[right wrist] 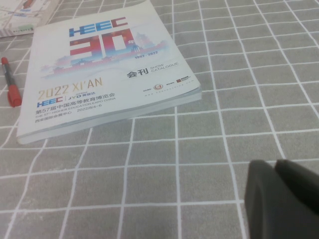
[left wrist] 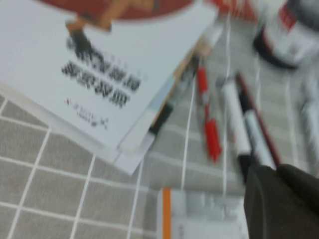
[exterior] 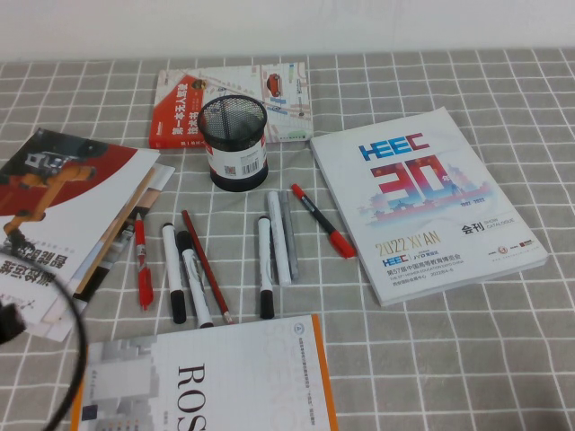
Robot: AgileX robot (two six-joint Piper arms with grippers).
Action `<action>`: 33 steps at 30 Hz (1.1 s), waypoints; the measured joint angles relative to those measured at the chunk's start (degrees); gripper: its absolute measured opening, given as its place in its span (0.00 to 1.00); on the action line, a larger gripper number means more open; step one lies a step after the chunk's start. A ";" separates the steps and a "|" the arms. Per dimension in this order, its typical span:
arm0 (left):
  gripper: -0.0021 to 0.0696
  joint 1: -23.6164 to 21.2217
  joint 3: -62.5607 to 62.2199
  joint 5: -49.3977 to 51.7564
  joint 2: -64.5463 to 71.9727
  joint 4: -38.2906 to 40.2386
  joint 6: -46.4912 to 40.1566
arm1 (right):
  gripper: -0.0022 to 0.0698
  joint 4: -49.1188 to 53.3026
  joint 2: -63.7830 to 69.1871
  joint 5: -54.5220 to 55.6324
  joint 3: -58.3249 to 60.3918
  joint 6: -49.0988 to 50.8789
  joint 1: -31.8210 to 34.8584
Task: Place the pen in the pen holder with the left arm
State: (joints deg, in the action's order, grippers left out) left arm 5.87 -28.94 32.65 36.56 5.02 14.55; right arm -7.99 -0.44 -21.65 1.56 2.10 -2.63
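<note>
The short bright-red pen lies on the checked cloth at the left end of a row of pens, beside a stack of booklets. The left wrist view shows it too. The black mesh pen holder stands upright behind the row, and it shows blurred in the left wrist view. My left gripper is shut and empty, above the cloth off to the front left of the row. In the high view only its black cable shows. My right gripper is shut and empty over bare cloth.
White markers, a thin dark-red stick and a grey pen lie beside the pen. A red pen with a black middle lies by the HEEC catalogue. Booklets lie left, a book in front, another behind the holder.
</note>
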 joint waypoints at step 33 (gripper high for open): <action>0.04 8.45 -50.84 23.46 66.66 7.14 -21.85 | 0.01 0.00 0.00 0.00 0.00 0.00 0.00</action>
State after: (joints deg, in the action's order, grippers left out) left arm 14.32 -79.78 56.11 103.22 12.17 -7.31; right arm -7.99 -0.44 -21.65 1.56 2.10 -2.63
